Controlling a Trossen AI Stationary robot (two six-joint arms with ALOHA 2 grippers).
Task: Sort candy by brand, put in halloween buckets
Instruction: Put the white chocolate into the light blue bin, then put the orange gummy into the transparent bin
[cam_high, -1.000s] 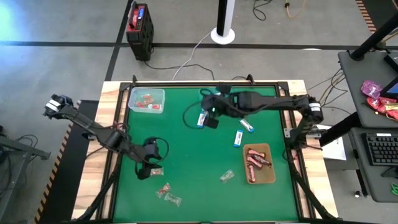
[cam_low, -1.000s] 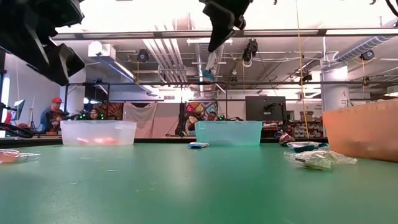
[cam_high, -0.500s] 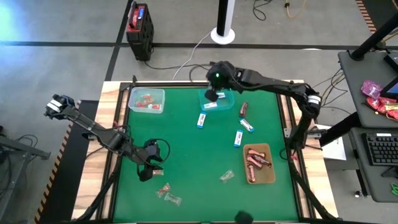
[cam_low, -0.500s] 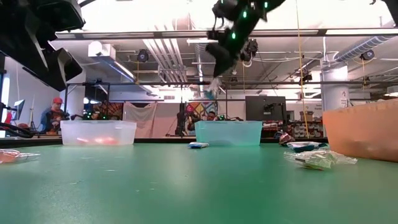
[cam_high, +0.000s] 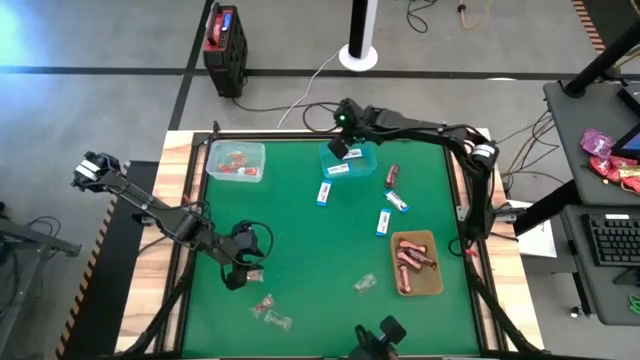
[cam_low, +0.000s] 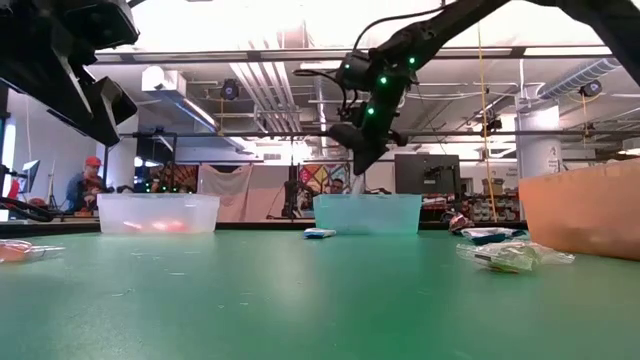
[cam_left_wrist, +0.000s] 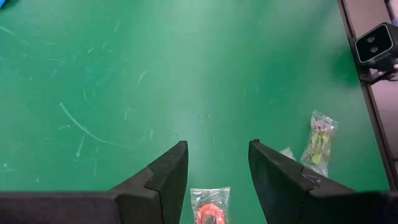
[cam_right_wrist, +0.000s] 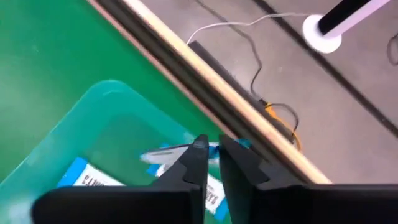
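Dark right gripper (cam_high: 341, 150): sits over the teal bucket (cam_high: 362, 156) in the upper middle of the high view; its fingers are almost closed, with only a thin slit between them. A white-and-blue packet (cam_right_wrist: 163, 153) lies just past the tips inside the bucket; whether the tips have hold of it I cannot tell.
Left gripper (cam_left_wrist: 214, 167): hangs part open and empty at the lower left of the table (cam_high: 300, 250), over a clear twist with a red sweet (cam_left_wrist: 209, 208).
White-and-blue packets: two lie in the teal bucket; three more lie loose on the green, one just below the bucket (cam_high: 324, 194) and two toward the right (cam_high: 383, 222).
Red-brown bars: several lie in the amber tray (cam_high: 432, 282) at lower right; one lies loose (cam_high: 391, 177) right of the teal bucket.
Clear twists: some lie in the mint bucket (cam_high: 250, 148) at upper left; others lie loose low on the table (cam_high: 268, 310).
Handling: all look light, crinkly and slippery, and probably slide when nudged. Flat packets likely want a pinch across the narrow width; twists are best taken at the firm sweet, not the loose film ends.
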